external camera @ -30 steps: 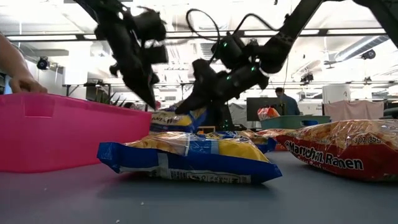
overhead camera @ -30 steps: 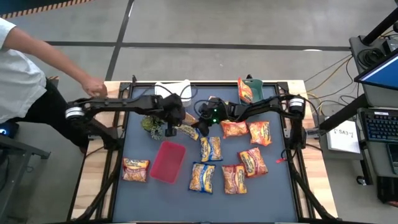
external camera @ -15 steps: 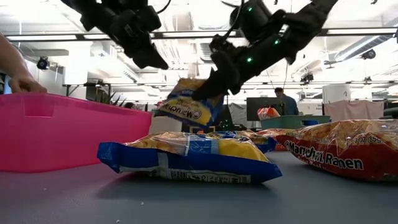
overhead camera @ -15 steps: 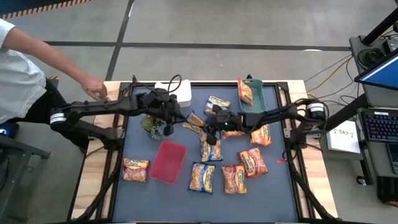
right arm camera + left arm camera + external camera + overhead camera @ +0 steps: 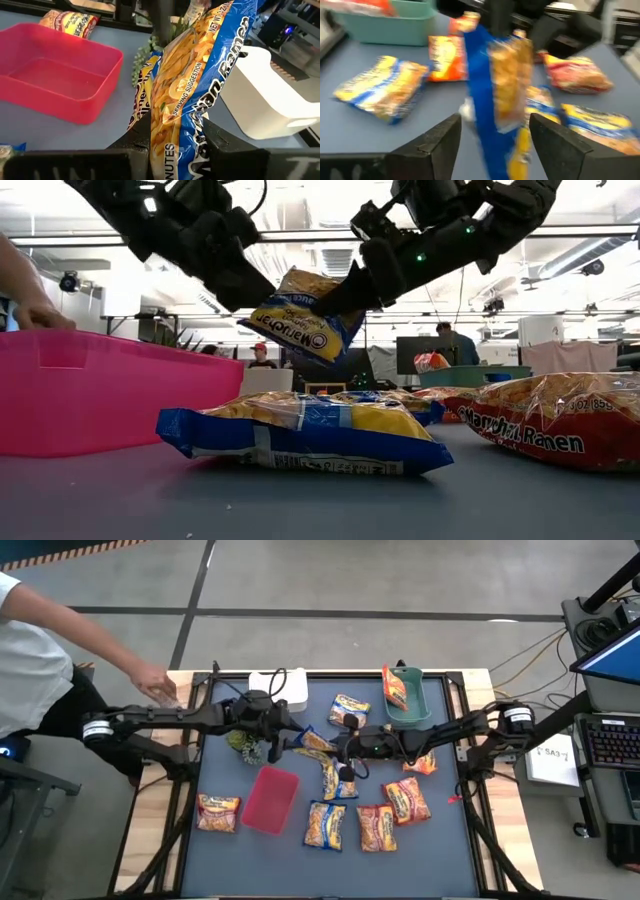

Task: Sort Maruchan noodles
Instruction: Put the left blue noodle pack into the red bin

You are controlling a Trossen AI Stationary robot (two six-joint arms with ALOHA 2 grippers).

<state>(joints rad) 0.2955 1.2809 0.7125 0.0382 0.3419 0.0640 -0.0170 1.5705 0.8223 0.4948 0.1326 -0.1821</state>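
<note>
right gripper [image 5: 175, 150] clamped on a blue-trimmed maruchan ramen packet [image 5: 300, 315], held in the air above the table's [image 5: 440, 850] middle. left gripper [image 5: 492, 132] just beside the packet, fingers apart, not touching it. red tray [image 5: 270, 800] lies toward the left front; other noodle packets [image 5: 385, 825] lie scattered across the middle and right of the mat.

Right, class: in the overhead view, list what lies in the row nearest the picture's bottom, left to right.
Red-trimmed crinkly ramen packet → flat red plastic tray → blue-trimmed ramen packet → orange-red ramen packet.
</note>
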